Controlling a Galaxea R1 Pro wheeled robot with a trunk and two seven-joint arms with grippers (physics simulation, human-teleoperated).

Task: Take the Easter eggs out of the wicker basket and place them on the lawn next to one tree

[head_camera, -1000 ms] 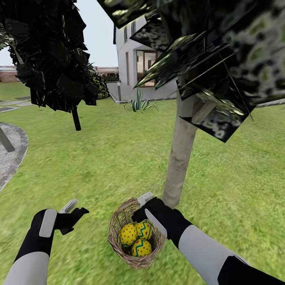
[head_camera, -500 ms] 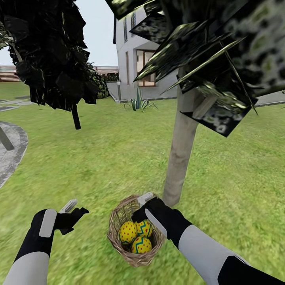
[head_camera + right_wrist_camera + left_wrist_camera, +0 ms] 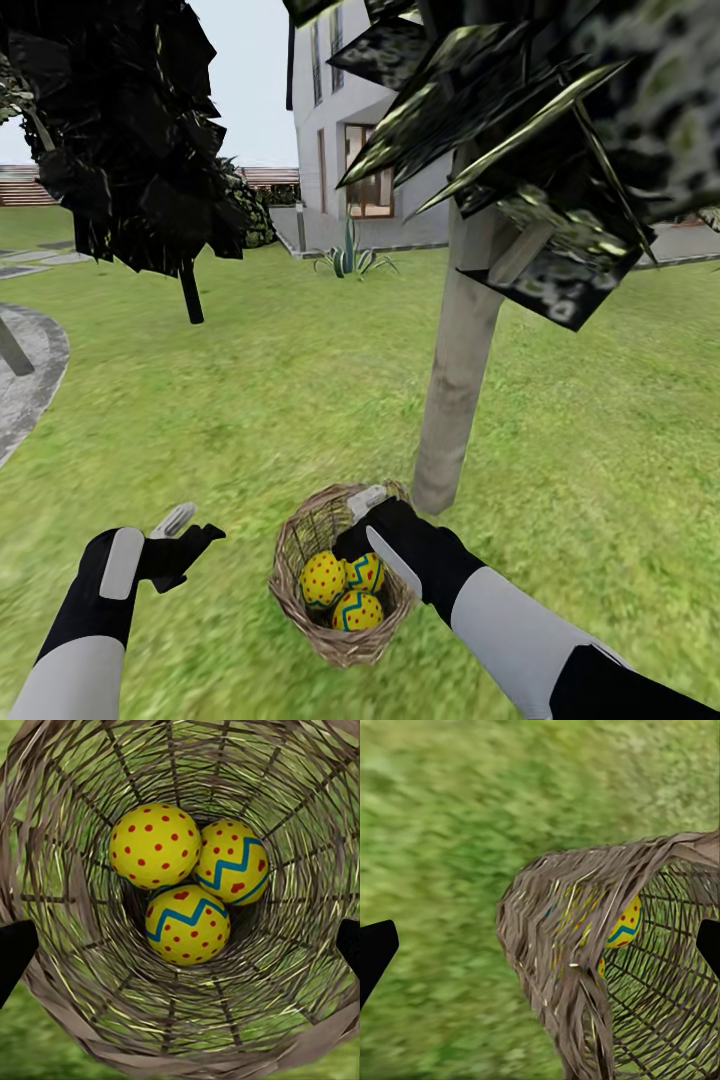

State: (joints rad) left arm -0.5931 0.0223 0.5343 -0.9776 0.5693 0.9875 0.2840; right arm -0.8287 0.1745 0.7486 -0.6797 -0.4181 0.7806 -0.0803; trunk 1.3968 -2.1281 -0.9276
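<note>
At the far left of the head view a curve of grey patio (image 3: 25,385) borders the lawn (image 3: 260,400), and above it hangs a dark tree (image 3: 120,150) on a thin black trunk. Lower down, the left gripper (image 3: 183,535) hovers over bare grass, holding nothing; its fingers are spread, and in the left wrist view the two dark fingertips (image 3: 375,949) sit at opposite edges with grass and the outer wall of the wicker basket (image 3: 555,945) between them. The wicker basket (image 3: 300,590) is just right of it in the head view, tilted with its mouth toward the camera, and the three Easter eggs (image 3: 345,590) lie clustered together at its bottom, touching one another. The right gripper (image 3: 362,512) is over the basket's mouth; it is open, holding nothing. In the right wrist view its fingertips (image 3: 15,945) stand wide apart at either side of the basket's mouth, with the eggs (image 3: 184,889) deep inside the weave. Just beyond the basket rises the pale trunk of the tree (image 3: 460,370), its glossy leaf clumps overhead. A white house (image 3: 350,150) stands behind, across the grass.
</note>
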